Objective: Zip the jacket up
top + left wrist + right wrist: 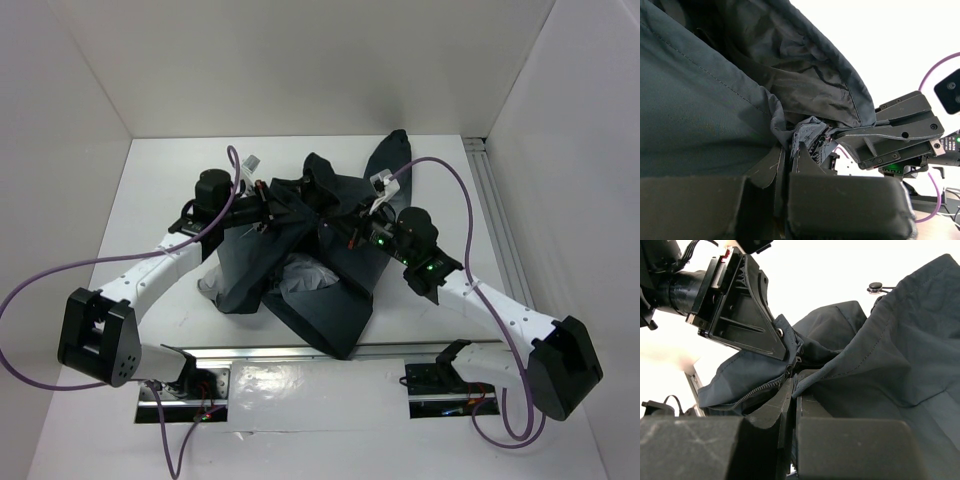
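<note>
The left arm stretches from its base at the near left corner up and inward over the white table, with a purple cable looping beside it. The left tool sits near the middle of the jacket. In its own wrist view its two dark fingers stand almost together with a fold of dark cloth pinched between them, so it is closed on the jacket.

The jacket lies crumpled in the middle of the table, between the two arms. It is dark charcoal, with one pointed flap stretching toward the far right and another toward the near edge. A patch of light grey lining shows near its middle. In the right wrist view a run of zipper teeth follows a cloth edge just left of that tool's fingers, and a small black cord toggle sits at the top of a raised fold.

The right tool meets the jacket near the left tool, the two almost tip to tip. It too is clamped tight, gripping a hem of the jacket. The right arm runs back to its base at the near right. A metal rail lines the table's right side.
</note>
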`<control>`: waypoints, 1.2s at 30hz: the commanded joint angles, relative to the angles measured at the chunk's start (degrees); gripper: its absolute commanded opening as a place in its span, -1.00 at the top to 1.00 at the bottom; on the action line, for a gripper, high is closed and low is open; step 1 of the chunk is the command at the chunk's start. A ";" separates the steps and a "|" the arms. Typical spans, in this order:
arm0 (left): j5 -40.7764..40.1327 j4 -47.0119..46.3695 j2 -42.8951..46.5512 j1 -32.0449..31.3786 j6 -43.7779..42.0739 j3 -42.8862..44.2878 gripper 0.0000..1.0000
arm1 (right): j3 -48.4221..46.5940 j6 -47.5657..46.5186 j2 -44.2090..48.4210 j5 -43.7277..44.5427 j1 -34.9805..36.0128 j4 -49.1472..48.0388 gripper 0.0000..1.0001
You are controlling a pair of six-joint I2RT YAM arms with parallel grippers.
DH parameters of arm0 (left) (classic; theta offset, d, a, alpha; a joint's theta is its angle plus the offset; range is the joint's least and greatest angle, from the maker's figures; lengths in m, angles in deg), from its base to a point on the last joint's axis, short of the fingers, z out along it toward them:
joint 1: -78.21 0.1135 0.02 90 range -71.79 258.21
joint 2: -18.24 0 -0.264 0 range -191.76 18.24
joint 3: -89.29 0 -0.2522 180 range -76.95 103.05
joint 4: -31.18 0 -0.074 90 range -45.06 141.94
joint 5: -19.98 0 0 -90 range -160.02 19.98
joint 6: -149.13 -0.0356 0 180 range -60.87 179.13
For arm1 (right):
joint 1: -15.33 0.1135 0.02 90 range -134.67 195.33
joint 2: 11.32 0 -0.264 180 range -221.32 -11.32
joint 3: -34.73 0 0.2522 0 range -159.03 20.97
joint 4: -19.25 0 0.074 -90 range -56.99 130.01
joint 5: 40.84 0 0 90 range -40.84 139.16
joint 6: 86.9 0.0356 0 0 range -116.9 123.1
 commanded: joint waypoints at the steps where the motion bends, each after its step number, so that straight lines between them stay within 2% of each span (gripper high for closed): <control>1: 1.31 -0.86 -0.62 -0.26 0.47 2.27 1.00 | -3.28 -1.21 1.74 -0.04 0.46 -0.51 1.00; 19: 3.60 -1.57 -0.62 -0.26 1.09 2.28 1.00 | -2.22 -1.21 0.68 2.86 0.46 -1.56 1.00; 28: 4.65 -2.62 0.52 -0.26 4.51 1.14 1.00 | -1.17 -1.21 1.21 5.33 0.46 -3.32 1.00; 36: 1.14 -0.69 1.05 -2.02 5.13 1.14 1.00 | -0.64 -1.21 0.69 8.31 1.52 -5.77 1.00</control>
